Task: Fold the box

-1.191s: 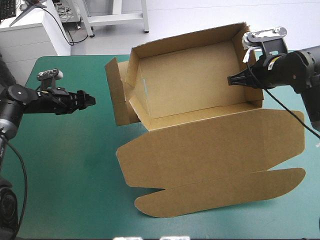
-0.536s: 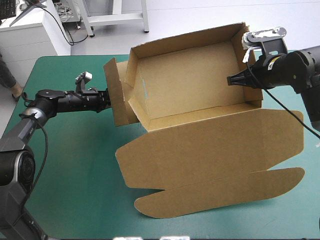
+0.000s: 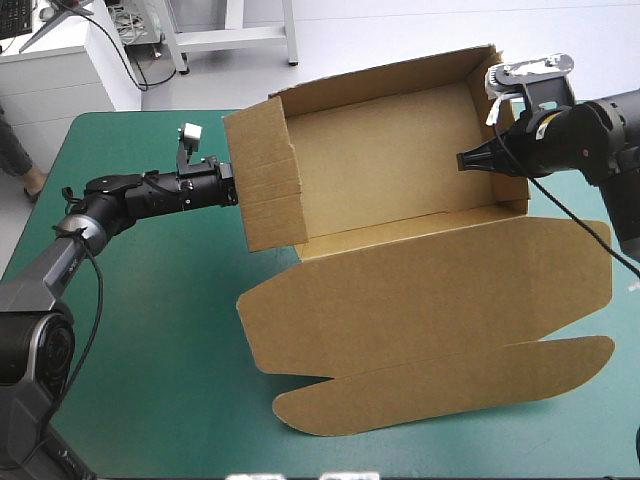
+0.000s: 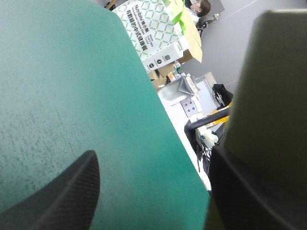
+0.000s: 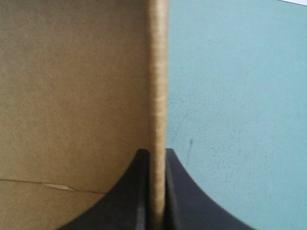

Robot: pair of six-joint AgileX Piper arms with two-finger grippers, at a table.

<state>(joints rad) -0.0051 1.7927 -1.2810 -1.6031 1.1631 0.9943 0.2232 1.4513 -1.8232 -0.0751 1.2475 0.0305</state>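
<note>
On teal-green cover: brown box stood as tray, lid flat.
Right gripper clamped its right wall; left gripper, jaws apart, sat at left wall.

box: plain brown board (faint crease lines across left wall) | bench cover: teal-green, even tone | left tool, right tool: black fingers

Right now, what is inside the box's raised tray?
Only the bare brown floor of the box shows, plus one finger of the right gripper, which pinches the right wall. The raised left wall hides the floor strip just behind it.
</note>
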